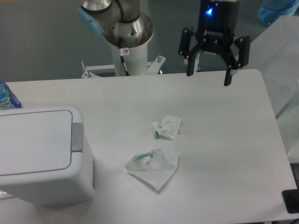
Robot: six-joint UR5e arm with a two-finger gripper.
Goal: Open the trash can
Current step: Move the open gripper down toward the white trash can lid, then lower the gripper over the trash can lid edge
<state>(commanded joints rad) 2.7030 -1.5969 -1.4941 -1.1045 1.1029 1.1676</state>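
While shut: one trash can point(42, 156), two wrappers point(167, 127).

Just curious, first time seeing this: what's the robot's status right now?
Gripper open, empty, over table's far side. Trash can shut, untouched. Two wrappers lie between.

White trash can point(39, 158) with grey tab; black pincer point(209, 78); white table point(210, 140).
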